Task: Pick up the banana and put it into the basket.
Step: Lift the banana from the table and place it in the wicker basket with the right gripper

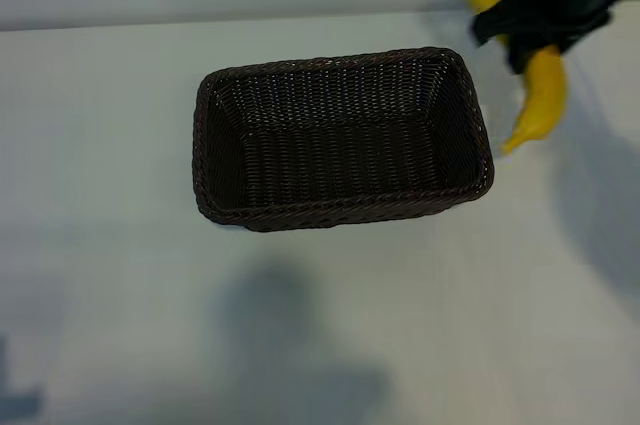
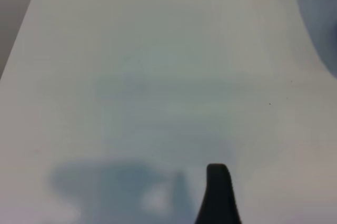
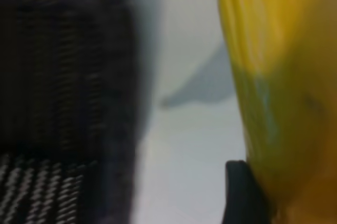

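Right gripper [image 1: 528,33] is clamping the banana [image 1: 541,97] around its middle, up at the exterior view's top right corner, just past the basket's right end. Banana is hanging off the table [image 1: 100,245], one yellow end sticking out above-left of the black gripper body, the longer end with the pale pointed tip angling down toward the basket's right rim but not touching it. Its shadow is falling on the white table to the right.

Right wrist view is showing the banana [image 3: 279,76] filling one side of the frame, one dark fingertip [image 3: 239,192] pressing against the peel, with the dark woven basket wall [image 3: 63,76] on the other side and bare table between them.

Basket [image 1: 215,135] is sitting mid-table, dark-brown wicker, rectangular, nothing in it.

Left gripper is only partly showing in the left wrist view: one dark fingertip [image 2: 218,195] over bare white tabletop, jaws standing apart, holding nothing. Left arm isn't showing in the exterior view.
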{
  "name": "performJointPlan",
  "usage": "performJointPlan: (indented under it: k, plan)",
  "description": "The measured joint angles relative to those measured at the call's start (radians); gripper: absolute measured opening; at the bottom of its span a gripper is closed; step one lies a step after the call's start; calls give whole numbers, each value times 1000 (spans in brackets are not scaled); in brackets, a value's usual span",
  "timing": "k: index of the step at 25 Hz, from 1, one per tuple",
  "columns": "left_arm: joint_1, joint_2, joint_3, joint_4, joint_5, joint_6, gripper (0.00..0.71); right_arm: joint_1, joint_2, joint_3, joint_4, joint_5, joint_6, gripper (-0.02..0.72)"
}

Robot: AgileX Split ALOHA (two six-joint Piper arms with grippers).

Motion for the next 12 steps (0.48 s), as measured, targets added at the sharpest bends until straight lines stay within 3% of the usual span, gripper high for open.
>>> performJointPlan:
  k: [6,12]
  plan:
    - [0,0,0,0,0,0,572,162,1,-16,-77,-48,-336,424]
    - [0,0,0,0,0,0,572,266,1,-16,-95,-227,-684,424]
